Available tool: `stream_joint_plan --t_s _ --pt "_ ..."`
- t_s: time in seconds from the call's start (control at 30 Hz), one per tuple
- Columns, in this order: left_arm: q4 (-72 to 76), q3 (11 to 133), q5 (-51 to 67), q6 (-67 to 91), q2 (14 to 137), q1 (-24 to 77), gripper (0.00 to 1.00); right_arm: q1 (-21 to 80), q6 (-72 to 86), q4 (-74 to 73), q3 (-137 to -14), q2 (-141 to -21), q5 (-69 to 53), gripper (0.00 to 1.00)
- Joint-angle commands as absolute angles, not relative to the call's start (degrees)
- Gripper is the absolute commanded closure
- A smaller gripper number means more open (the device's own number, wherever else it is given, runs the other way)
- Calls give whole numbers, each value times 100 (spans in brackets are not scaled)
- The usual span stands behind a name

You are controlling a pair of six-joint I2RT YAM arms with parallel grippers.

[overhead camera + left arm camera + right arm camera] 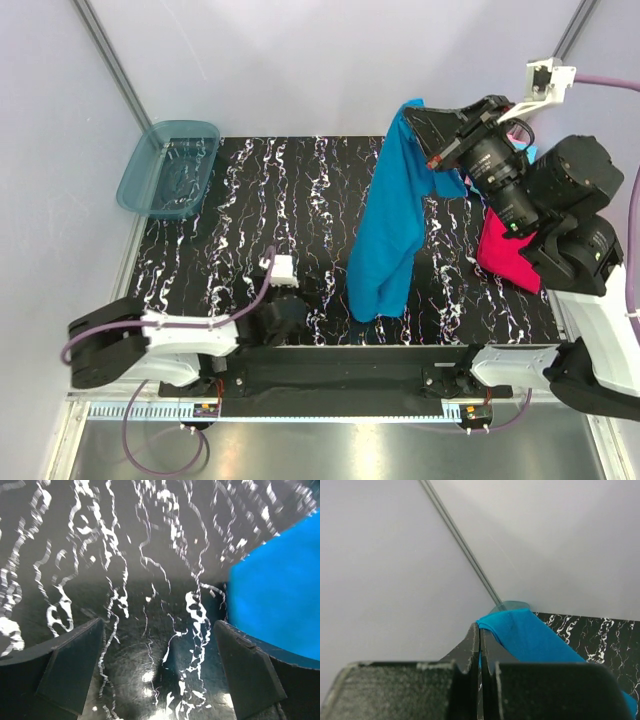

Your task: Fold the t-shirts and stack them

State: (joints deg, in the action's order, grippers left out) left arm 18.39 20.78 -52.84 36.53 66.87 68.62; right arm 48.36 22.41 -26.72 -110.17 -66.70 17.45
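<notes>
**Operator:** What are my jaws doing?

**Spotter:** Your right gripper (pixel 480 632) is pinched tight on the top edge of the large teal-blue cloth t-shirt (pixel 530 637). Its wrist view shows that fold and mostly pale wall.

**Operator:** And from above?

**Spotter:** The shirt hangs lifted, trailing down to the black marbled table (pixel 250 200). Your left gripper (pixel 160 660) stands wide and empty, low over the table, with blue cloth beside one finger. A bright magenta-red t-shirt (pixel 500 255) lies under your right arm.

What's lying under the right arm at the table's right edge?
A magenta-red t-shirt pokes out from beneath the right arm. The arm covers the rest of that shirt, and whatever else may lie there is hidden.
</notes>
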Motion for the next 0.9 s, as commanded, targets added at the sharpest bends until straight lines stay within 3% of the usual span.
stream_joint_plan --t_s 0.0,0.13,0.33,0.5,0.87 --pt "3084 2223 -5248 4043 7328 6856 1 4860 2039 -2944 -11574 -6952 1319 100" --pt "3313 2329 -4888 4289 7927 6864 1 4860 1925 -3058 -11619 -6961 1449 100" --pt "3823 2162 -4483 4482 7647 7127 1 4860 1661 -3111 -11408 -6934 1880 100" --pt "3297 3082 -4965 3929 7874 8232 1 4860 1556 -3103 -11390 -7101 2144 100" --pt "2620 4480 -6098 3008 8806 9693 1 4860 1433 -3182 -11672 -7383 2724 100"
